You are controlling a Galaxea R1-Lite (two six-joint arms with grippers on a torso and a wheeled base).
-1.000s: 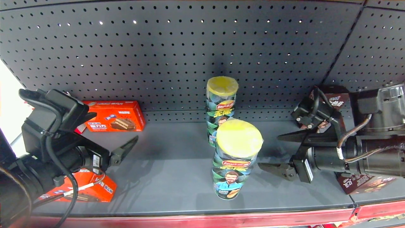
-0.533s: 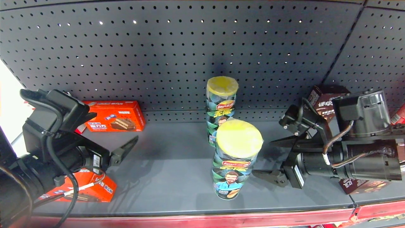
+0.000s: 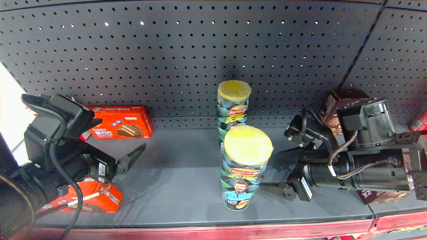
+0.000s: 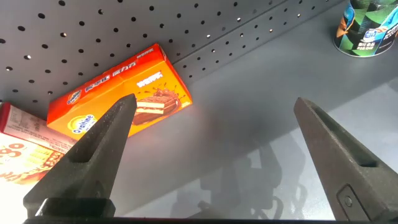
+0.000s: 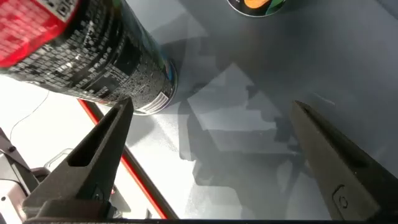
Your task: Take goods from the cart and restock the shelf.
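On the grey shelf (image 3: pixel 180 186), backed by pegboard (image 3: pixel 166 60), the R claw (image 3: pixel 271 170) sits at right, spread wide w/ nothing held. Its tips are just beside the right side of the front can (image 3: pixel 245 166); can't tell if touching. L claw (image 4: pixel 214 149) hangs over the shelf's left part, also wide open & empty. Front can stands upright mid-shelf near the front edge, yellow lid on. Rear can (image 3: pixel 233 106) is upright right behind it, by the pegboard. Orange box (image 3: pixel 120 121) lies back left, 2nd orange box (image 3: pixel 96 200) front left under the L arm. Brown boxes (image 3: pixel 337 103) at far right, partly hidden by the R arm.
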